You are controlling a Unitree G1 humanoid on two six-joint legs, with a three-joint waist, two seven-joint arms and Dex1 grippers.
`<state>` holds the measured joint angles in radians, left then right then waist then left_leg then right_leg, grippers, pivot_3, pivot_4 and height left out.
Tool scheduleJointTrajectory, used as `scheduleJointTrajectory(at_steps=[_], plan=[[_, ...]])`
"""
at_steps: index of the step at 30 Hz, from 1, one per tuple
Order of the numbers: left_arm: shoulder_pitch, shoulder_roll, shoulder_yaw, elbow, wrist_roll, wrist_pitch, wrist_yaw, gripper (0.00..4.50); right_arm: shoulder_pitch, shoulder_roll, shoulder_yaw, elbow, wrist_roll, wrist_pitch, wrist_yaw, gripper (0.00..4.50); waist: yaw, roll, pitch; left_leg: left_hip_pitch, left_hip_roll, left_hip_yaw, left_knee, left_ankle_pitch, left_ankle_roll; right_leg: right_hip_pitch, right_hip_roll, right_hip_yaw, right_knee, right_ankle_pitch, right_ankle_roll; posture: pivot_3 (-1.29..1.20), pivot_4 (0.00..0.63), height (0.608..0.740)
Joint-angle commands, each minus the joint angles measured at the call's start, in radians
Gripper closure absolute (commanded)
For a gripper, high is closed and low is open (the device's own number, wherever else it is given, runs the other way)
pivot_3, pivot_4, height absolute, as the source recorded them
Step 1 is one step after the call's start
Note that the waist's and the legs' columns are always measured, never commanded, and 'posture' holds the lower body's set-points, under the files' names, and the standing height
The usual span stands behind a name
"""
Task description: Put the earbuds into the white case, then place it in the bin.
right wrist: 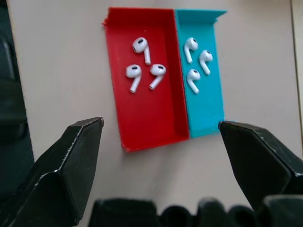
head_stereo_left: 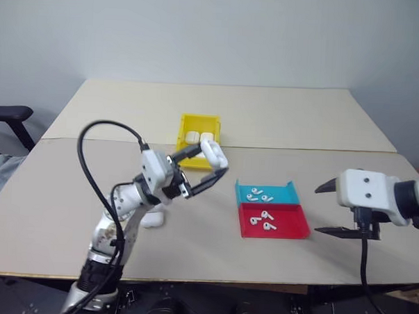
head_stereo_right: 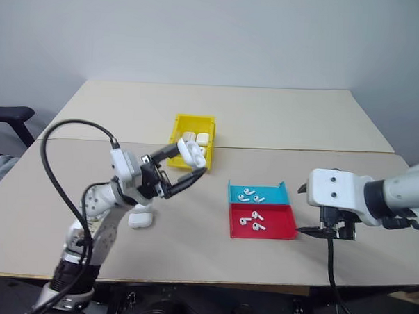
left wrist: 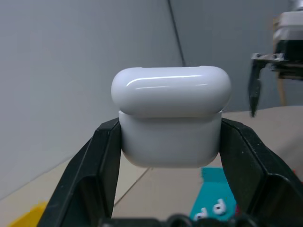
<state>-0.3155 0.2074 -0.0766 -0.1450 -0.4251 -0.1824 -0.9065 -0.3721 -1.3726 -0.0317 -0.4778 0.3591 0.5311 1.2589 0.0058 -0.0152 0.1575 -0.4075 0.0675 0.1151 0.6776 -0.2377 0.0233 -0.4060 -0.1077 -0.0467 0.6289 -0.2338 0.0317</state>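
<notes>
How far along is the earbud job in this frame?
Done: three cases already lie in the yellow bin. In hand: the left gripper is shut on a white case, lid slightly ajar, held above the table. Left: six earbuds remain in the red and blue tray, the right gripper open beside them; another case waits on the table.

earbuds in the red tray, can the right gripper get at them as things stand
Probably yes. The right gripper hangs open beside the tray, its fingers empty, and the three earbuds in the red half lie uncovered with nothing between them and the gripper.
</notes>
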Motion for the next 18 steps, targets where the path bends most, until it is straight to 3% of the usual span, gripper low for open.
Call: scheduleJointTrajectory(at_steps=[1, 8, 11, 18], plan=[[0.016, 0.0, -0.017, 0.04, -0.059, -0.129, -0.146, 1.72, -0.117, 0.026, 0.132, -0.038, -0.074, 0.032, 0.018, 0.0, 0.001, 0.0, 0.0, -0.001, 0.0, 0.0, 0.0, 0.0, 0.0, 0.0, 0.0, -0.001, 0.0, 0.0, 0.0, 0.0, 0.15, 0.74], [0.08, 0.002, -0.024, 0.052, -0.106, -0.172, -0.243, 1.72, -0.251, 0.148, 0.343, -0.08, -0.178, 0.152, 0.008, 0.0, 0.004, 0.001, 0.0, -0.001, 0.0, -0.001, 0.001, 0.0, 0.0, -0.001, 0.0, 0.0, 0.001, 0.0, 0.0, 0.0, 0.15, 0.74], [0.108, 0.03, -0.017, 0.058, -0.107, -0.183, -0.276, 1.72, -0.282, 0.177, 0.398, -0.066, -0.221, 0.155, 0.02, 0.86, 0.004, 0.001, -0.001, -0.001, 0.0, -0.001, 0.001, 0.0, 0.0, -0.001, 0.0, -0.001, 0.0, 0.0, 0.0, 0.0, 0.15, 0.74], [0.118, 0.039, -0.007, 0.116, -0.074, -0.27, -0.296, 1.72, -0.341, 0.26, 0.502, -0.029, -0.314, 0.177, 0.038, 0.86, 0.001, 0.001, -0.001, -0.002, 0.001, -0.001, 0.001, 0.0, 0.0, -0.003, 0.0, -0.001, 0.001, 0.0, 0.0, 0.0, 0.15, 0.74]])
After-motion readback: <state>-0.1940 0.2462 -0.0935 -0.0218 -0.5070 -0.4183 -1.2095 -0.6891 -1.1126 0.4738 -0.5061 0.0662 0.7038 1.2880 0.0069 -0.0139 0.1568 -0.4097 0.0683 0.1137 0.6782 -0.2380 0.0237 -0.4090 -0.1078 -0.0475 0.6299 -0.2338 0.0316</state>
